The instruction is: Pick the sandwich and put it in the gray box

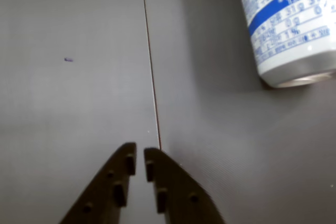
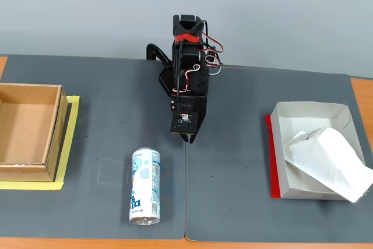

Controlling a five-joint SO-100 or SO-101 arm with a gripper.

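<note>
While the black two-finger claw (image 1: 140, 157) hangs clenched on nothing over the dark grey table (image 2: 245, 97), the white paper-wrapped sandwich (image 2: 329, 158) already lies in the pale grey box (image 2: 278, 150).
The blue-and-white can (image 2: 144, 186) lies nearby; I'd judge it best left untouched.

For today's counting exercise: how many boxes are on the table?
2. A brown cardboard box sits at the left edge of the fixed view; a gray box holding a white wrapped package sits at the right.
</note>
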